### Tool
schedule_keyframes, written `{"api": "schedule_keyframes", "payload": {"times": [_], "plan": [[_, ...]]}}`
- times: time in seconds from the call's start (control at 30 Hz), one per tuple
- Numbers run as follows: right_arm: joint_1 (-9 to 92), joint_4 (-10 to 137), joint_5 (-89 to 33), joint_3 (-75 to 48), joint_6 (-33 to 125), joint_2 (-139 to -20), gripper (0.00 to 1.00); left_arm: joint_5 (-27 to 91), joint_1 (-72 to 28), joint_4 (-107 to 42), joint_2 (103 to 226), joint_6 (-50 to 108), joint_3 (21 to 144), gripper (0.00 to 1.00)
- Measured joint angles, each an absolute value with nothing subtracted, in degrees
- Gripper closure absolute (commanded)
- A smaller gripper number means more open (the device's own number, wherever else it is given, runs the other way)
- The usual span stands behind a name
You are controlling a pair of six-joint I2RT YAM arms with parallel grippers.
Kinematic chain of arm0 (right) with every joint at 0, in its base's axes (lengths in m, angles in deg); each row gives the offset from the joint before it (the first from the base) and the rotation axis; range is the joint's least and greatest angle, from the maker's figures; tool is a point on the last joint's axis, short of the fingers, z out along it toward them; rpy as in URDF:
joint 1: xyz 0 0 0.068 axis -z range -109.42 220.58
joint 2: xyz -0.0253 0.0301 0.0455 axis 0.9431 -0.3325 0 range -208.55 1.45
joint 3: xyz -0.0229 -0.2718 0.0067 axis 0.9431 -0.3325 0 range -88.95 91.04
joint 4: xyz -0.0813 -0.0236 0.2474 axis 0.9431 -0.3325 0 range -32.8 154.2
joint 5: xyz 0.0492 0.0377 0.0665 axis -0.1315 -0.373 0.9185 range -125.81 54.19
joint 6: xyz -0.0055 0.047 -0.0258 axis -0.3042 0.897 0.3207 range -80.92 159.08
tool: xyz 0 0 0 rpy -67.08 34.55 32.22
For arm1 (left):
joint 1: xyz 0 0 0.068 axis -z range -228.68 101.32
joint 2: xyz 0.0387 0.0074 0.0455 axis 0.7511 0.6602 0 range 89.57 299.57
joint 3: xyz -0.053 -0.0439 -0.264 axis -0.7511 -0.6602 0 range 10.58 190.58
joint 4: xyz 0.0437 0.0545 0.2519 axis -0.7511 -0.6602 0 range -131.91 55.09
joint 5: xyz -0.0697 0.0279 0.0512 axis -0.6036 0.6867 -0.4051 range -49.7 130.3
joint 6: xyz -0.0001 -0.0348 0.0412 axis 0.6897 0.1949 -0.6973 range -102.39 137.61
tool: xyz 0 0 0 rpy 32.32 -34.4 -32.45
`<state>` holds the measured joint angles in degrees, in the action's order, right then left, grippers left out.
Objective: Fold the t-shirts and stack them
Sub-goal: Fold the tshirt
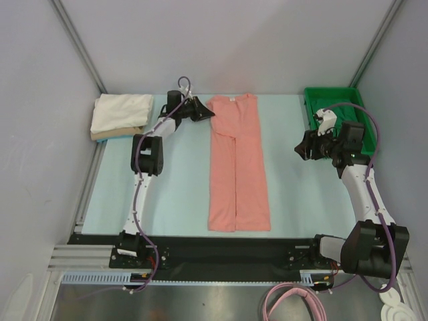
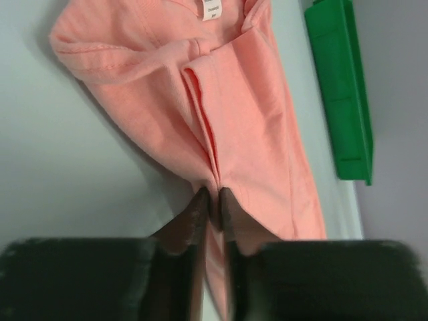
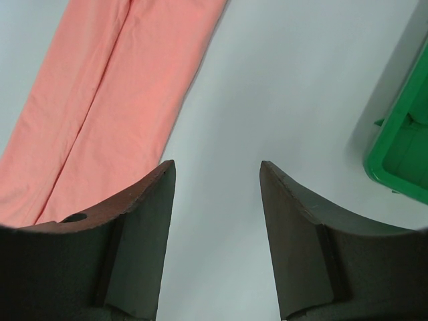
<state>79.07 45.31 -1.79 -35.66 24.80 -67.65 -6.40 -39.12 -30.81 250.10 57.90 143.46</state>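
A salmon-pink t-shirt [image 1: 237, 160] lies on the mat as a long narrow strip, both sides folded in, collar at the far end. My left gripper [image 1: 206, 112] is at the shirt's far left edge near the collar. In the left wrist view the left gripper [image 2: 212, 194] is shut on a pinched ridge of the pink t-shirt [image 2: 234, 120]; the white neck label [image 2: 212, 9] shows at the top. My right gripper [image 1: 301, 148] hovers to the right of the shirt, open; in its wrist view the right gripper [image 3: 217, 167] has only bare mat between its fingers, with the shirt [image 3: 114, 87] at left.
Folded white and tan t-shirts [image 1: 122, 114] are stacked at the far left corner of the mat. A bright green plastic tray [image 1: 334, 107] stands at the far right, also seen as the tray [image 2: 341, 93] and the tray [image 3: 401, 154]. Grey walls enclose the table.
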Motion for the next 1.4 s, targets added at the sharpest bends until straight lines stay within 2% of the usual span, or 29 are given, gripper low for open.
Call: {"api": "schedule_keyframes", "payload": {"times": [0.03, 0.1, 0.17, 0.3, 0.37, 0.5, 0.63, 0.73, 0.93, 1.2, 1.3, 1.33, 1.4], "plan": [[79.07, 45.31, -1.77, -35.66, 24.75, -67.65, 0.41, -6.33, -39.41, -30.85, 250.10, 57.35, 143.48, 0.55], [79.07, 45.31, -1.57, -35.66, 24.51, -67.65, 0.41, -6.38, -39.89, -31.44, 250.10, 56.20, 143.92, 0.47], [79.07, 45.29, -1.14, -35.66, 24.38, -67.65, 0.41, -6.44, -40.11, -32.16, 250.08, 55.01, 144.44, 0.43], [79.07, 45.09, 0.15, -35.66, 24.78, -67.67, 0.41, -7.73, -40.28, -34.96, 247.23, 54.47, 141.99, 0.47], [79.07, 44.54, 0.81, -35.46, 25.82, -67.95, 0.41, -8.26, -40.48, -35.33, 239.65, 54.51, 131.02, 0.48], [79.07, 42.49, 3.06, -34.63, 29.37, -69.81, 0.43, -5.92, -41.02, -34.48, 216.24, 52.26, 99.50, 0.46], [79.05, 39.43, 7.54, -34.74, 32.80, -74.36, 0.44, -1.90, -41.55, -34.33, 194.41, 49.46, 78.85, 0.48], [78.90, 34.79, 10.19, -34.67, 32.99, -79.78, 0.46, -0.87, -41.70, -35.11, 183.92, 47.50, 69.63, 0.50], [78.24, 21.16, 11.82, -32.14, 30.98, -87.30, 0.45, -1.50, -41.44, -42.44, 181.34, 41.07, 59.40, 0.53], [74.77, 14.25, 13.20, -29.03, 31.59, -91.58, 0.45, -2.53, -35.82, -54.09, 181.53, 32.39, 59.20, 0.52], [73.46, 12.61, 12.46, -29.08, 32.56, -91.65, 0.48, -2.47, -33.00, -55.59, 181.53, 30.64, 58.81, 0.54], [73.06, 12.70, 12.37, -29.21, 33.30, -91.65, 0.52, -2.47, -32.19, -55.11, 181.51, 30.51, 58.19, 0.53], [72.58, 14.84, 12.94, -30.67, 35.18, -91.45, 0.53, -2.33, -31.08, -53.47, 181.38, 30.60, 56.01, 0.51]]}}
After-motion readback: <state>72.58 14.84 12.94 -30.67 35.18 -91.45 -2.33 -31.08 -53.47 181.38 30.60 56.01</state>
